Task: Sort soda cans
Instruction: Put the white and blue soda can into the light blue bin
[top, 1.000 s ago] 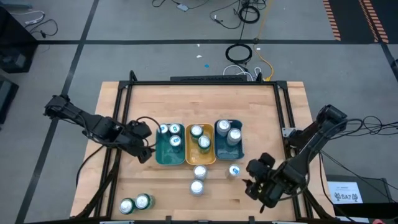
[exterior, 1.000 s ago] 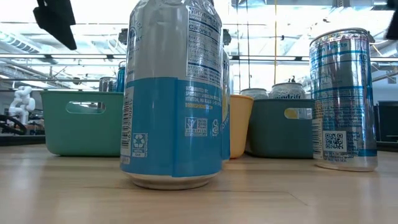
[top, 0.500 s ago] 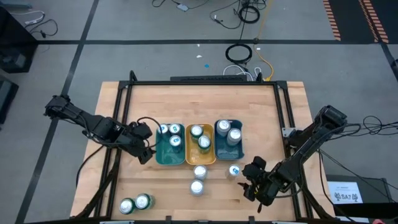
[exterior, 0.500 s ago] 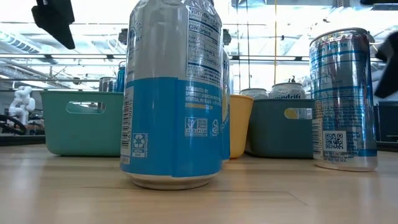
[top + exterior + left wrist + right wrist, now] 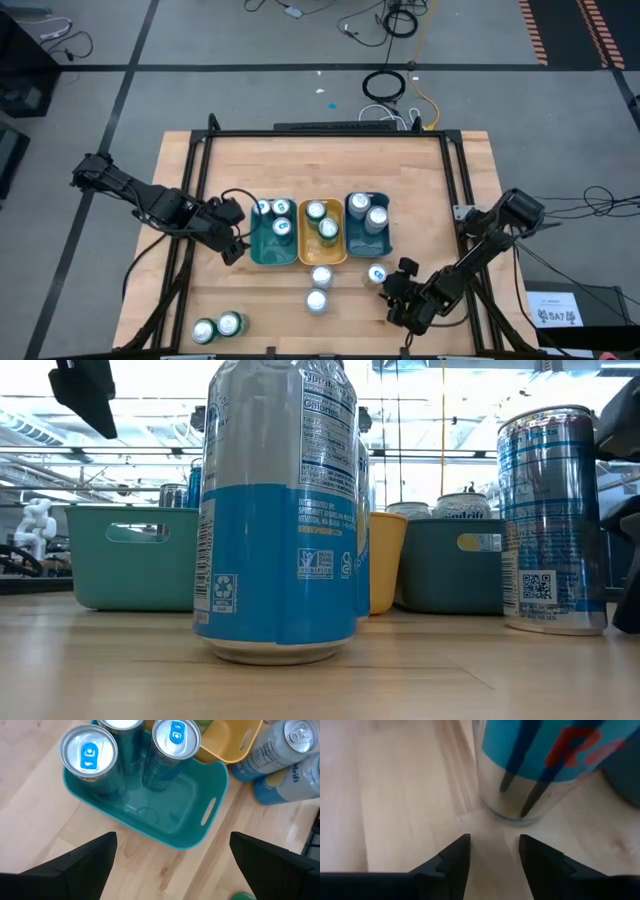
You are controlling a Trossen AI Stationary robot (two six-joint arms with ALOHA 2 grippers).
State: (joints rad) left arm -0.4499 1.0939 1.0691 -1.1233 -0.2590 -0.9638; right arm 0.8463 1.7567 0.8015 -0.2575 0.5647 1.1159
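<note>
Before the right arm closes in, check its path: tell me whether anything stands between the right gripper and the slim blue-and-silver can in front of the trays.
Nothing visible does. The right gripper sits low, just beside the slim can. In the right wrist view only bare table lies between its fingers and the can, which stands just ahead of the gap between them.

The right gripper (image 5: 393, 293) sits low beside a lone can (image 5: 377, 273) on the tabletop (image 5: 420, 190); the left gripper (image 5: 232, 248) waits by the teal tray (image 5: 272, 252).
</note>
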